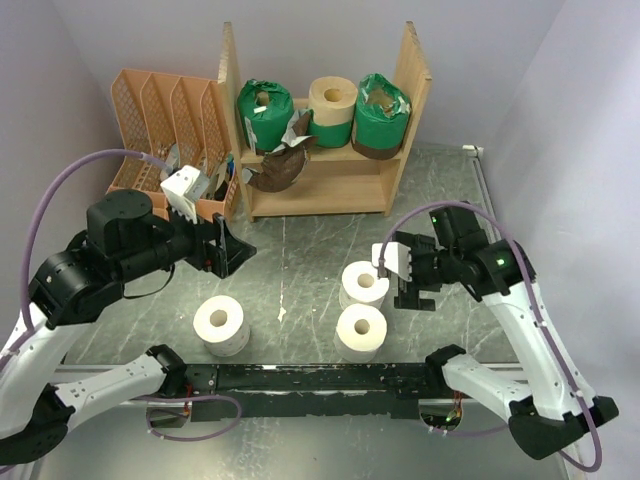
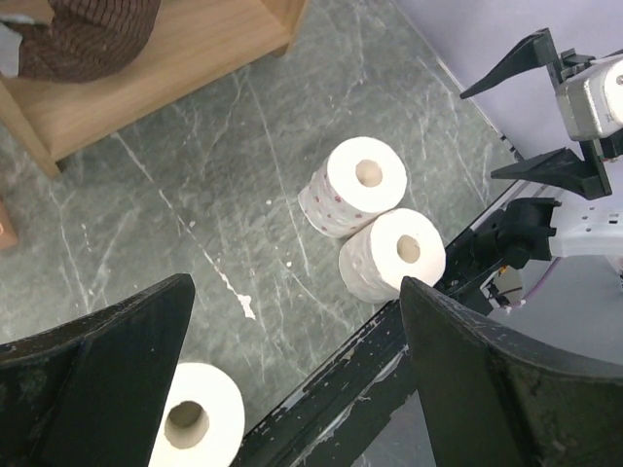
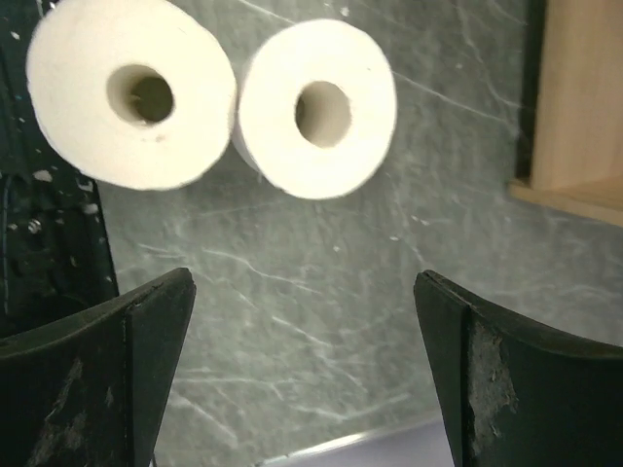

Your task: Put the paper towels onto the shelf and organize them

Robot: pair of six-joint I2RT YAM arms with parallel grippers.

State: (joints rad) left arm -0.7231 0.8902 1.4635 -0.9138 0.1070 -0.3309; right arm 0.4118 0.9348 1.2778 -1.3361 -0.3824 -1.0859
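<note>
Left pincer [image 1: 232, 250] hung wide apart with nothing in it, a lone white roll [image 1: 220, 323] on the table [image 1: 300, 245] just nearer than its tips. Further right, the far white roll [image 1: 363, 283] and near white roll [image 1: 361, 329] sat touching, just beside the right pincer [image 1: 403, 277], spread and empty too. Beyond both pincers, the shelf [image 1: 330, 192] held a green roll [image 1: 264, 112], cream roll [image 1: 332, 97] and second green roll [image 1: 276, 175].

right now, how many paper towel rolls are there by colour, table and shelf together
bare white rolls on the table: 3
cream roll, green around its lower part, on the shelf: 1
green-wrapped rolls on the shelf: 2
brown-wrapped roll on the shelf: 0
total: 6
</note>
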